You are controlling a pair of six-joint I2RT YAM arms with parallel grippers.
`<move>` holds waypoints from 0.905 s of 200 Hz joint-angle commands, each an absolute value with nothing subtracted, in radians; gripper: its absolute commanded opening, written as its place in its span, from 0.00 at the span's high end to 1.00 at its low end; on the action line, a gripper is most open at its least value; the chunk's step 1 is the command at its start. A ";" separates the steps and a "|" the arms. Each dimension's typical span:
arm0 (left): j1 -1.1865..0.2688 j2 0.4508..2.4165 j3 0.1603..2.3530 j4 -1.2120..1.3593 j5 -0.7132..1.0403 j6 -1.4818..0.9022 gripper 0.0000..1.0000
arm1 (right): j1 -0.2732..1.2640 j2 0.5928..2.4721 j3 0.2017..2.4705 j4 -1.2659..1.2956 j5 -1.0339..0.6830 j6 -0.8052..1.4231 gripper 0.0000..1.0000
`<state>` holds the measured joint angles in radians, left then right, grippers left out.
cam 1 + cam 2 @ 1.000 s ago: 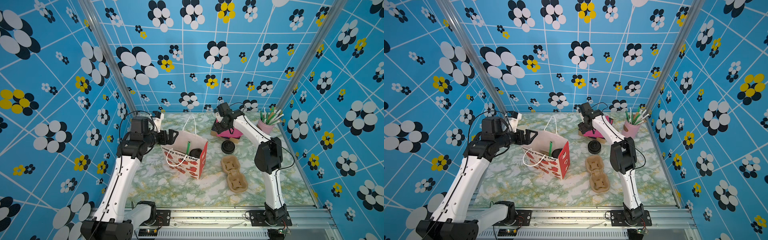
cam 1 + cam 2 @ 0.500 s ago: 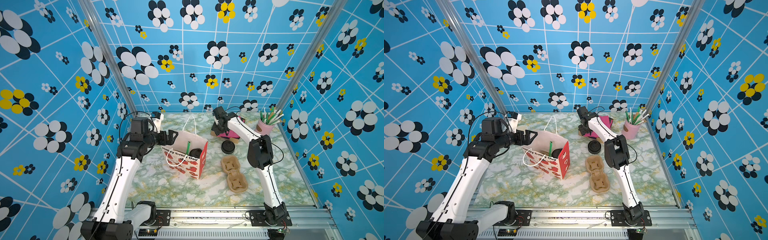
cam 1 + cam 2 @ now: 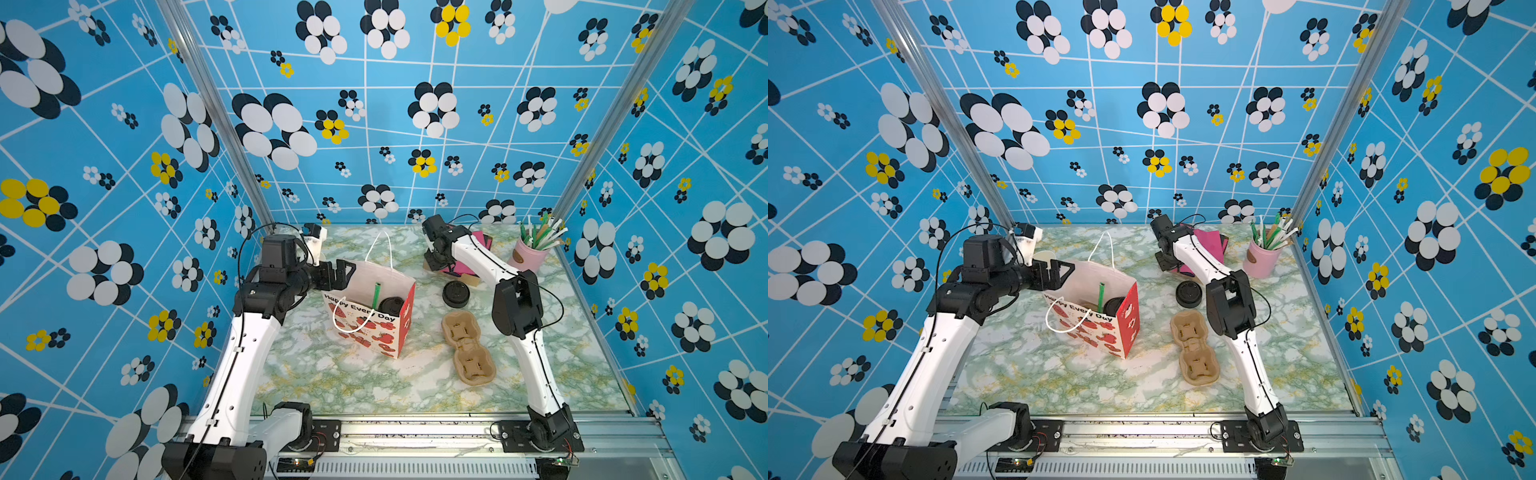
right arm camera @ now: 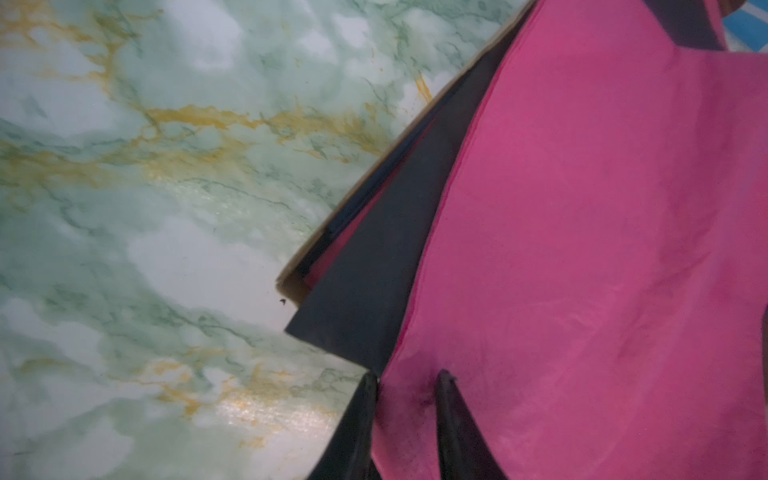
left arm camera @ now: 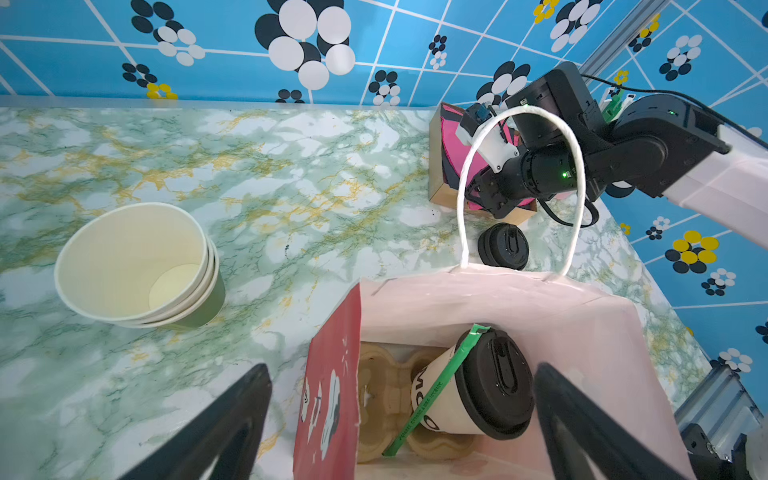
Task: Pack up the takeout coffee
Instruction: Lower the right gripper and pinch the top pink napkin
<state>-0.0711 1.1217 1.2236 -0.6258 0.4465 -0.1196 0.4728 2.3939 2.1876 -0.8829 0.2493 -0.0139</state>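
The takeout coffee point(image 5: 453, 399), a white cup with a black lid point(image 3: 390, 305), leans in a cardboard carrier inside the red-and-white gift bag point(image 3: 370, 328), and a green straw lies across it. In both top views my left gripper point(image 3: 345, 272) stands open at the bag's left rim. In the left wrist view its fingers straddle the bag's mouth point(image 5: 399, 370) with nothing held. My right gripper point(image 3: 434, 266) is at the back, down on a stack of pink and black napkins point(image 4: 582, 249). Its narrow jaws point(image 4: 406, 376) are still closing over the top pink napkin.
A loose black lid point(image 3: 456, 294) lies right of the bag. In front of it is an empty cardboard cup carrier point(image 3: 467, 347). A pink cup of straws point(image 3: 530, 253) stands at the back right. Lidless cream-and-green cups point(image 5: 137, 266) are stacked left of the bag.
My right gripper's jaws have narrowed onto the pink napkin, and that arm's elbow has shifted inward to the left. The left arm and the bag have not moved.
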 commanded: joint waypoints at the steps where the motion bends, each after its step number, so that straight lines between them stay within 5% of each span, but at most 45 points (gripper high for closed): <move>1: -0.060 1.102 1.210 -0.612 0.462 -0.114 0.01 | 0.471 2.408 2.219 -0.918 0.244 -0.001 0.83; 33: -0.058 1.099 1.209 -0.612 0.462 -0.113 0.01 | 0.472 2.380 2.233 -0.929 0.218 0.012 0.89; 128: -0.055 1.098 1.214 -0.612 0.468 -0.115 0.01 | 0.472 2.313 2.235 -0.942 0.161 0.022 0.85; 181: -0.052 1.097 1.215 -0.614 0.469 -0.112 0.01 | 0.469 2.312 2.243 -0.944 0.119 0.034 1.00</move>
<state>-0.0647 1.1194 1.2236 -0.6239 0.4500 -0.1196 0.4725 2.3447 2.2139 -0.9142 0.1585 0.0181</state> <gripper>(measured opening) 0.992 0.055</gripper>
